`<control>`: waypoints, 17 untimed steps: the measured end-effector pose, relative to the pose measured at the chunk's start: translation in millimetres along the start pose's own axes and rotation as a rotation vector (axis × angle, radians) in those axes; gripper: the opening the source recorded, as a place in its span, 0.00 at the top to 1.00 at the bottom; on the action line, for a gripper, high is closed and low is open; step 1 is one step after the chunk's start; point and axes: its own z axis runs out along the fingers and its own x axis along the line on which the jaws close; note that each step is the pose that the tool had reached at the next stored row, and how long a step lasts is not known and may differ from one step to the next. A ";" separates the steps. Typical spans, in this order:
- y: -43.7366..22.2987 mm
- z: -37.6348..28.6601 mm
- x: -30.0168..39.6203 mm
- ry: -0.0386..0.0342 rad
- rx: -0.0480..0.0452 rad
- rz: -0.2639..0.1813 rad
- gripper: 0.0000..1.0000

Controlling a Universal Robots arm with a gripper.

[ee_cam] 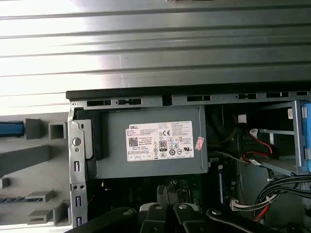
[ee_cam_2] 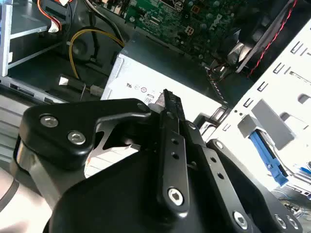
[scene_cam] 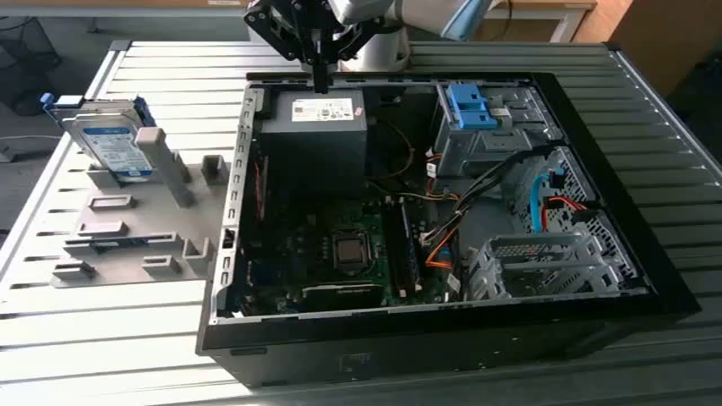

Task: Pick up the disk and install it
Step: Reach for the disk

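Observation:
The disk (scene_cam: 108,145), silver-grey with a white-and-blue label and blue rails, stands on edge in the grey holder (scene_cam: 135,241) at the exterior view's left, outside the computer case. My gripper (scene_cam: 321,81) hangs over the case's far rim, above the black power supply box (scene_cam: 321,127), well apart from the disk. In the second wrist view the black fingers (ee_cam_2: 170,136) lie pressed together, so the gripper (ee_cam_2: 167,99) is shut with nothing in it. The first wrist view looks down on the power supply (ee_cam: 155,141) with the gripper's black links (ee_cam: 167,213) at the picture's edge.
The open case (scene_cam: 631,254) holds a motherboard (scene_cam: 338,254), loose cables (scene_cam: 451,228) and a metal drive cage (scene_cam: 485,144) with a light-blue bracket (scene_cam: 468,106) at the far right corner. Everything rests on a slatted metal table (scene_cam: 113,338).

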 end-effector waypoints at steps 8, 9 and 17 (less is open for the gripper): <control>0.0 0.0 0.1 0.0000 0.0001 0.000 0.89; 0.0 -0.1 0.7 0.0001 0.0001 0.000 0.89; -0.7 -0.3 8.9 0.0000 0.0000 0.000 0.89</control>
